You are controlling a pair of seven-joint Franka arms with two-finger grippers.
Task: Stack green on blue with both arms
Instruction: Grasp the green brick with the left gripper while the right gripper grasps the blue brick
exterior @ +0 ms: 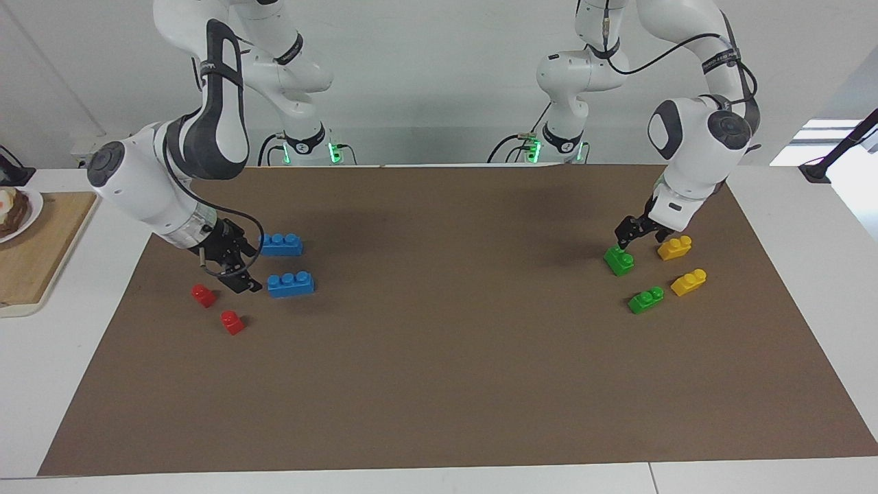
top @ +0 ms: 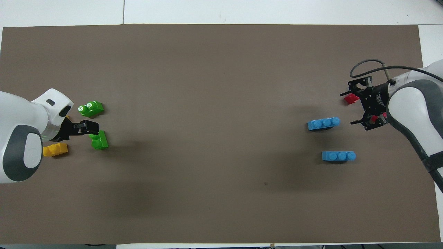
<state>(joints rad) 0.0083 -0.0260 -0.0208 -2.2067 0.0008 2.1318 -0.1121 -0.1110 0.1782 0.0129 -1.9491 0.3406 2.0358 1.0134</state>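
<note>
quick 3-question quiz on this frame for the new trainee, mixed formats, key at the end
1. True or false: a green brick already sits on a blue brick.
2. Which brick is the left gripper at?
A. the green brick nearer the robots
B. a yellow brick
C. a red brick
3. Fill in: the right gripper is raised near the ____ brick farther from the robots.

Key: 1 false: both green bricks and both blue bricks lie singly on the brown mat, at the table's two ends. 2 A. 3 blue.
</note>
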